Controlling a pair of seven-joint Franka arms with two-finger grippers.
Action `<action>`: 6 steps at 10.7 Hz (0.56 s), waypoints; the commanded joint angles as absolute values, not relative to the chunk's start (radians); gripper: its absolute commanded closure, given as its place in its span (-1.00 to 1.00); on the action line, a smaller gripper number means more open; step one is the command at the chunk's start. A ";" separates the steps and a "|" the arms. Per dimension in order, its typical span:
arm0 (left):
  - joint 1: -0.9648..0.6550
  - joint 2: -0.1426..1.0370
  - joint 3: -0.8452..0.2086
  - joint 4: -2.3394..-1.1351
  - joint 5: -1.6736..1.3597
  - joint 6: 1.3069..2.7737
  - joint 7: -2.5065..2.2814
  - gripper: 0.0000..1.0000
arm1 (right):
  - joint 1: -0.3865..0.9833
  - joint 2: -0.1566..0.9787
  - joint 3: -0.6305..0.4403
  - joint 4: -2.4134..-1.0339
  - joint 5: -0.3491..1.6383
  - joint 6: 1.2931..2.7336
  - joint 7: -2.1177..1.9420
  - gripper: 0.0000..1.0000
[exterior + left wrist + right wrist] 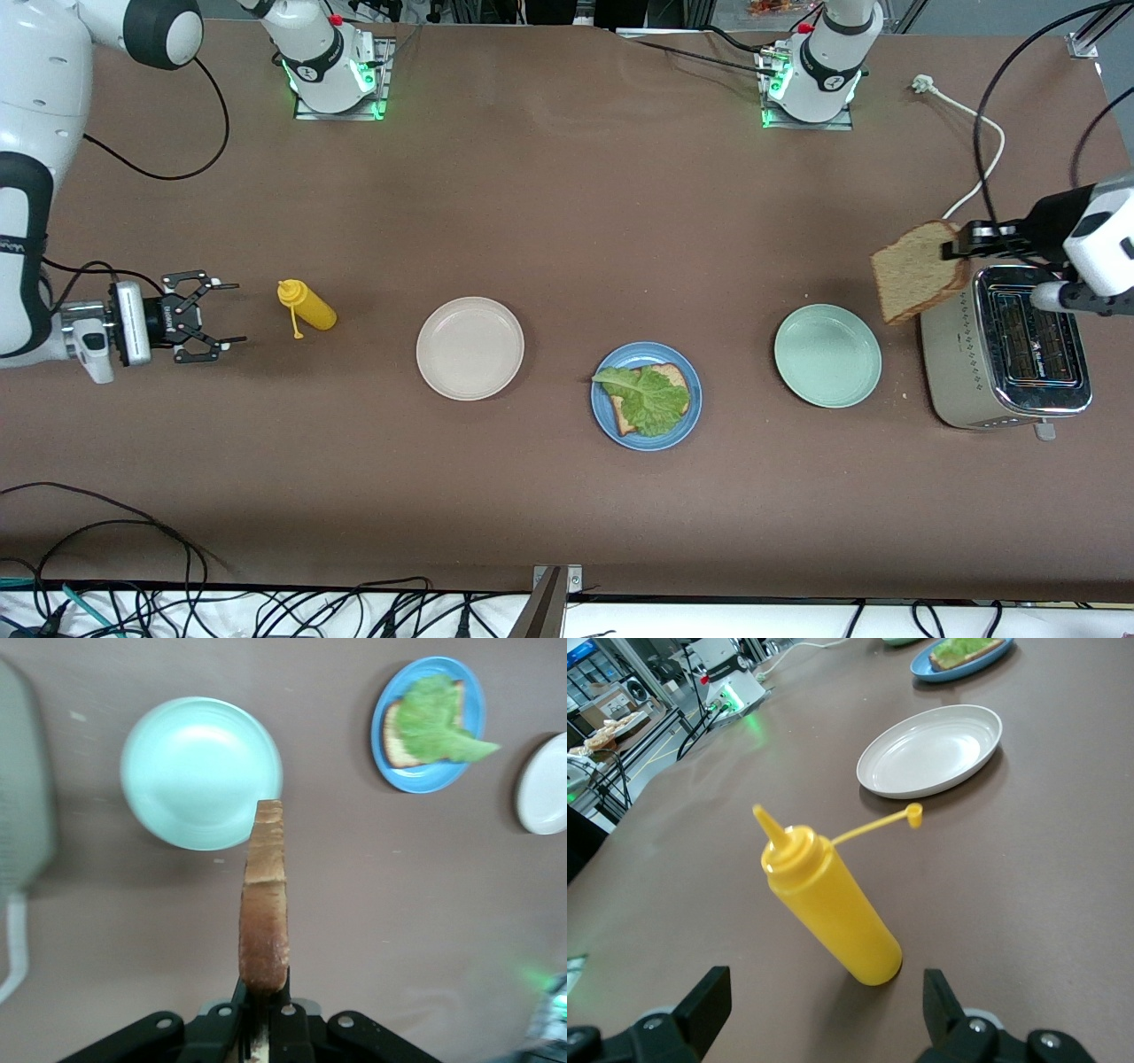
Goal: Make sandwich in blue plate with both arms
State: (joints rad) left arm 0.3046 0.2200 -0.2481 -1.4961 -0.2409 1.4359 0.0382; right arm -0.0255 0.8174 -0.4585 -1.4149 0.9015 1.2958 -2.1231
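Left pincer (959, 247) gripping bread slice (917, 271) over toaster (1010, 346), right pincer (229, 320) wide, brown table (549, 204)

This is a robotics lab, not a kitchen. Two white arm bases (332, 66) are bolted to a wide brown table (567, 221), with loose black cables (177, 585) along its front edge. The right wrist view shows metal frames and equipment racks (629, 700) past the table.

A round mid-blue plate (646, 396) is set on the desk between two paler plates. One brown bread slice (657, 383) is laid in it, covered by ruffled green lettuce (645, 398). A second slice (917, 270) is held upright in the air beside the toaster.
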 commanded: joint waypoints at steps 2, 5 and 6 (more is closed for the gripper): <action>0.264 0.313 -0.245 -1.578 -0.408 1.589 0.005 1.00 | 0.004 0.706 -0.459 -1.345 0.801 1.177 -1.698 -0.92; 0.200 0.405 -0.245 -1.580 -0.628 1.713 0.002 1.00 | 0.069 0.588 -0.459 -1.344 0.692 1.150 -1.268 -0.92; 0.158 0.423 -0.245 -1.580 -0.664 1.765 -0.033 1.00 | 0.096 0.554 -0.457 -1.329 0.627 1.150 -1.129 -0.92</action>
